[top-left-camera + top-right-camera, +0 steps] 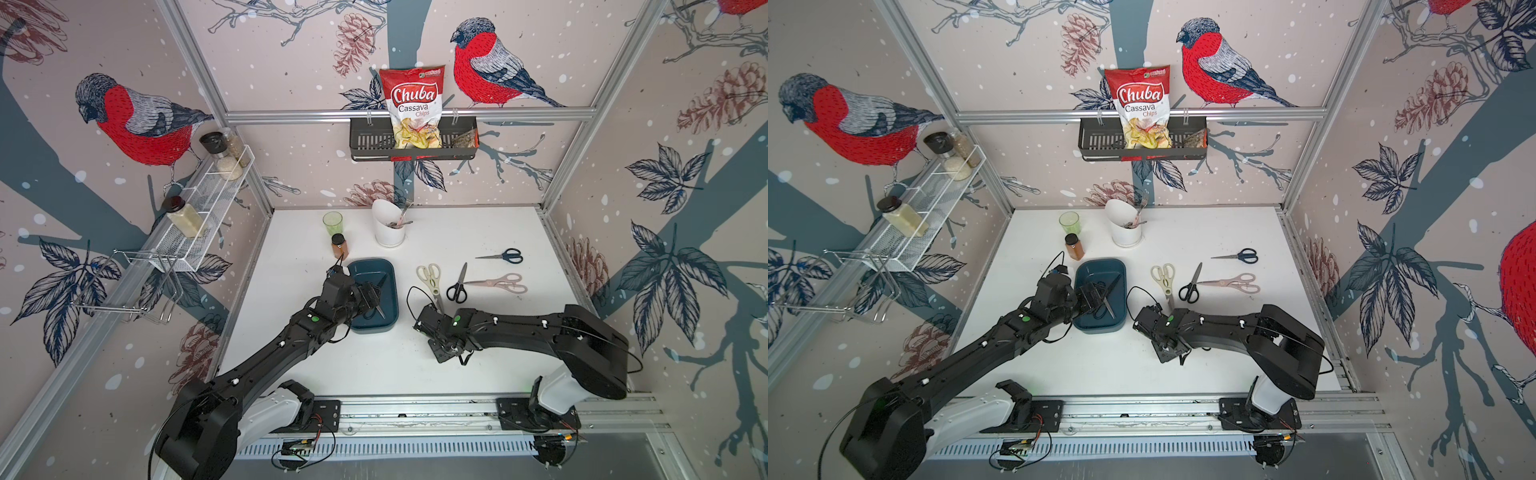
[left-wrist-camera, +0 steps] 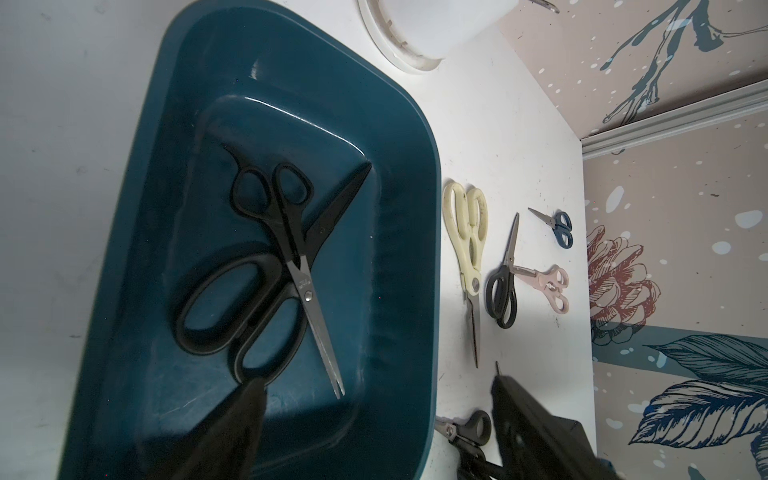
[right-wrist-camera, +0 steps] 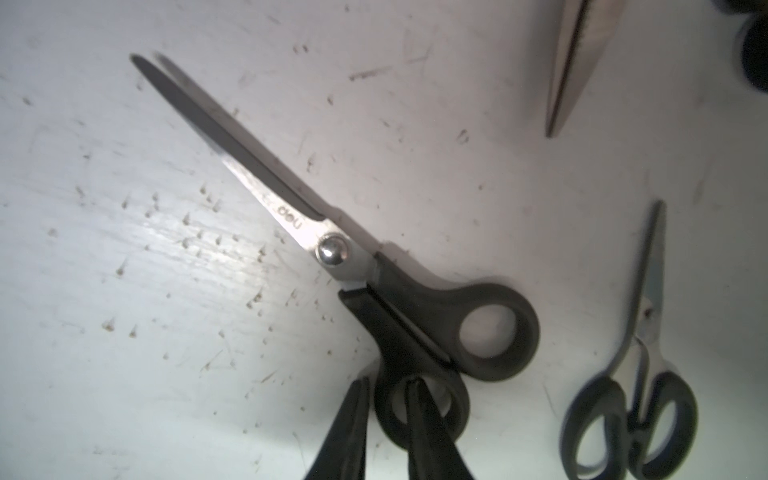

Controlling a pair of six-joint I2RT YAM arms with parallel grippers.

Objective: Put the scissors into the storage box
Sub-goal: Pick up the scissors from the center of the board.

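The black-handled scissors (image 3: 374,291) lie flat on the white table (image 1: 374,365), blades shut, just outside the storage box (image 1: 365,270), which already holds two black pairs. The right gripper (image 3: 386,380) straddles one handle loop's rim, jaws nearly closed; a firm pinch cannot be confirmed. The left gripper (image 2: 376,378) hangs over the box, jaws wide and empty. Risk: a hold on one loop, far from the pivot, may let the blades swing down, part or slip on lifting, striking the small pair (image 3: 636,374) nearby.

White table (image 1: 374,365) carries storage box (image 1: 368,270), utensil cup (image 1: 388,232), green glass (image 1: 332,223), spice jar (image 1: 339,246) and seemingly six loose scissors (image 1: 433,282).
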